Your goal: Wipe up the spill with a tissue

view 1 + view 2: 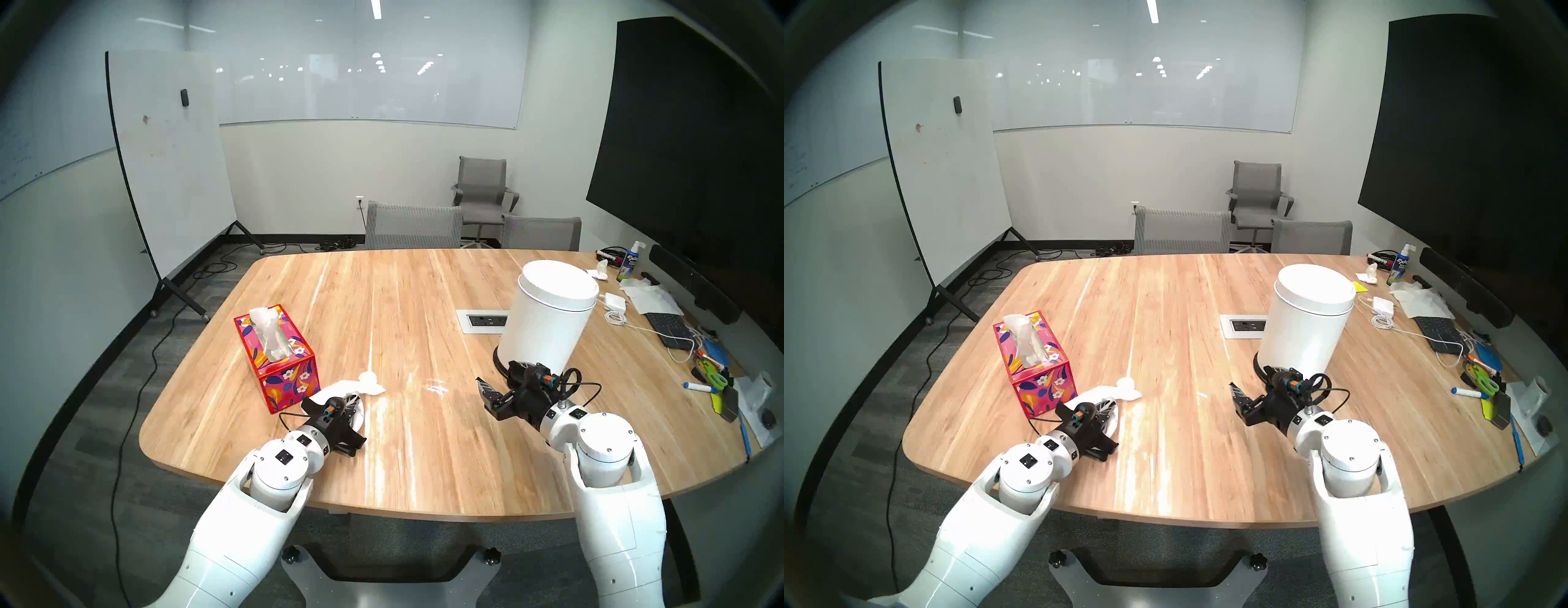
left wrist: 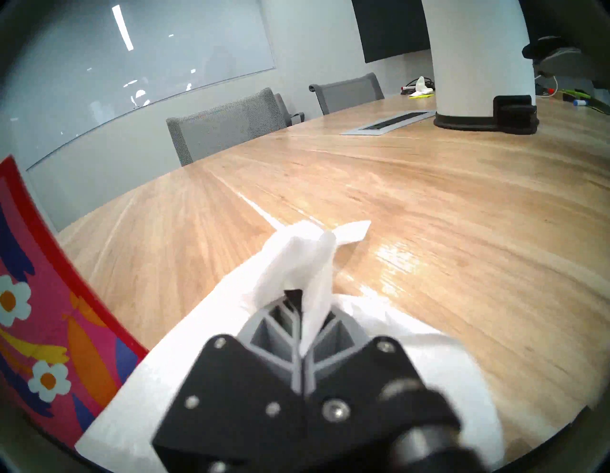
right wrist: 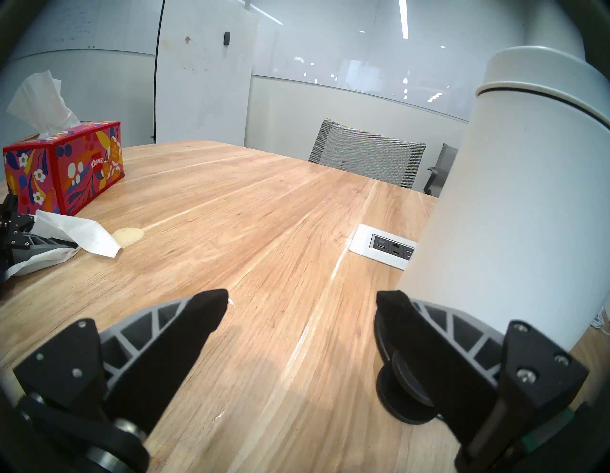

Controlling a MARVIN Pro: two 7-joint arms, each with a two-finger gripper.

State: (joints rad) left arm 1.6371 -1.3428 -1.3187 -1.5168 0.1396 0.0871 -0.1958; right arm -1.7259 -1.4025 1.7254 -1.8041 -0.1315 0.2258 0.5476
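Wooden table (image 1: 424,305), crumpled white tissue (image 1: 369,384)

The left gripper (image 1: 354,401) lies low near the tabletop's front edge, fingers pressed together; the right gripper (image 1: 498,384) hovers, fingers spread.

I see a pale wooden table (image 1: 424,322) with streaked grain and a satin sheen. The thin white paper tissue (image 2: 297,261) looks soft, matt and wrinkled. A small whitish spill patch (image 3: 128,236) lies glossy on the wood. The red floral cardboard tissue box (image 3: 66,171) has a smooth printed face. The tall white cylindrical bin (image 1: 547,318) looks like smooth, slightly glossy painted metal or plastic; I cannot tell which.
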